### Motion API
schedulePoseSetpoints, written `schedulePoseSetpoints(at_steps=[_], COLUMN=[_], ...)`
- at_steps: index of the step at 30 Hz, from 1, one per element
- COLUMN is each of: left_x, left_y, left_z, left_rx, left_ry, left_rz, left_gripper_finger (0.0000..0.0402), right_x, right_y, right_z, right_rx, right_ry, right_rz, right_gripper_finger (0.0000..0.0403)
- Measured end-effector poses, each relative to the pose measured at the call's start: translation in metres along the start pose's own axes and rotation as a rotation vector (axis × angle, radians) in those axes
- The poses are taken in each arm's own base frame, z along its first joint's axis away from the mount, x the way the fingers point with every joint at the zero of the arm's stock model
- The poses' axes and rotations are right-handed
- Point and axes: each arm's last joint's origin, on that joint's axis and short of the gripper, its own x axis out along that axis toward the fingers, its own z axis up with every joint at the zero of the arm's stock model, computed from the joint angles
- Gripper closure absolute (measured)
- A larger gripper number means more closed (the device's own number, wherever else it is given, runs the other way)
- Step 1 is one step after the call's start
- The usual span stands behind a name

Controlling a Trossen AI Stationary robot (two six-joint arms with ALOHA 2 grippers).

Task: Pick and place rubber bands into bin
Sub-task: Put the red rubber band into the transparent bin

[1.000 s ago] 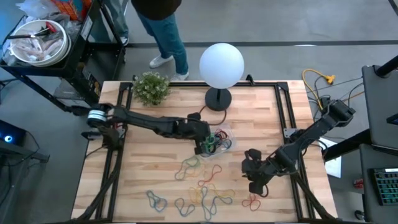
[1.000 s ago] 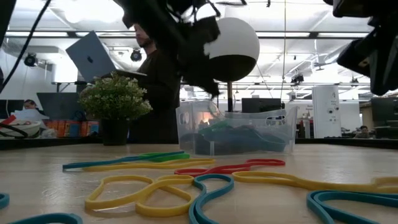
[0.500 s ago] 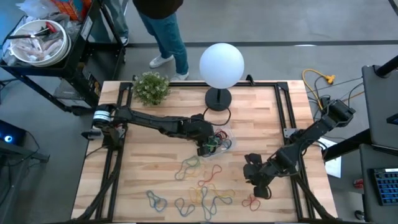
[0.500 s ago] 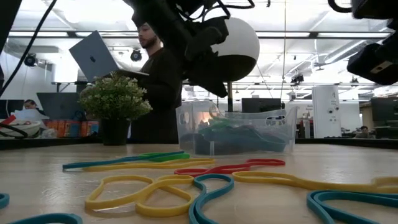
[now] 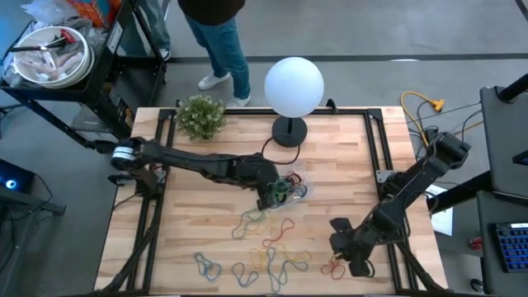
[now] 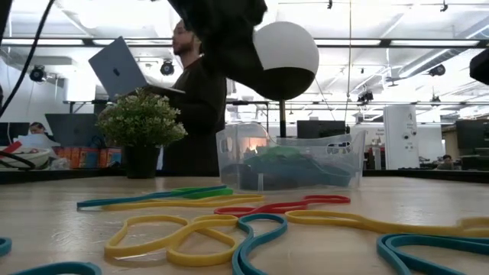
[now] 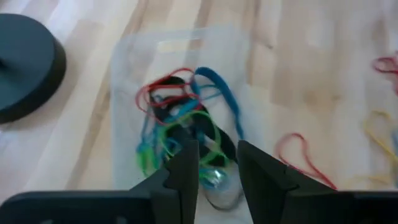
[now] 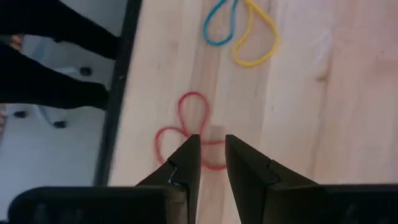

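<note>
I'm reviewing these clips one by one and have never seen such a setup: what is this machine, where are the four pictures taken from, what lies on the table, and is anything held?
It is a robot with two dark jointed arms at a wooden table, each ending in a two-finger pincer. One picture looks straight down, one looks level across the tabletop, and one camera sits on each wrist. The left pincer hovers over the small clear plastic bin, open and empty; tangled bands lie inside the bin. The right pincer, open and holding nothing, is right over a red rubber band near the table's edge. More coloured rubber bands lie loose on the wood. A white globe lamp and a small green potted plant stand at the back.
</note>
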Motion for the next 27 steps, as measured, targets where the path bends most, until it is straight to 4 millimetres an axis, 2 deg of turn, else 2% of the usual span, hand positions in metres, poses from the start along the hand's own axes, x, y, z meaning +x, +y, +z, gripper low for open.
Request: schedulePoseSetpoints(at_steps=[5, 10, 15, 21, 27], left_x=[-0.042, -0.079, -0.112, -0.135, -0.137], left_y=[-0.021, -0.039, -0.052, -0.064, -0.066], left_z=[-0.008, -0.025, -0.034, -0.044, -0.053], left_rx=[0.005, 0.016, -0.054, -0.066, -0.093], left_ry=[0.015, 0.024, -0.028, -0.086, -0.054], left_rz=[-0.049, -0.034, -0.023, 0.007, 0.044], left_gripper_finger=[0.0307, 0.0307, 0.0307, 0.0307, 0.0307], right_x=[0.012, 0.031, 0.045, 0.05, 0.05], right_y=[-0.002, -0.007, -0.011, -0.011, -0.01], right_z=[-0.004, -0.009, -0.015, -0.016, -0.016], right_rx=[-0.035, -0.033, -0.036, -0.048, -0.054], right_ry=[0.025, 0.063, 0.13, 0.158, 0.152], right_rz=[-0.061, -0.134, -0.153, -0.154, -0.144], right_gripper_finger=[0.0335, 0.0335, 0.0335, 0.0335, 0.0335])
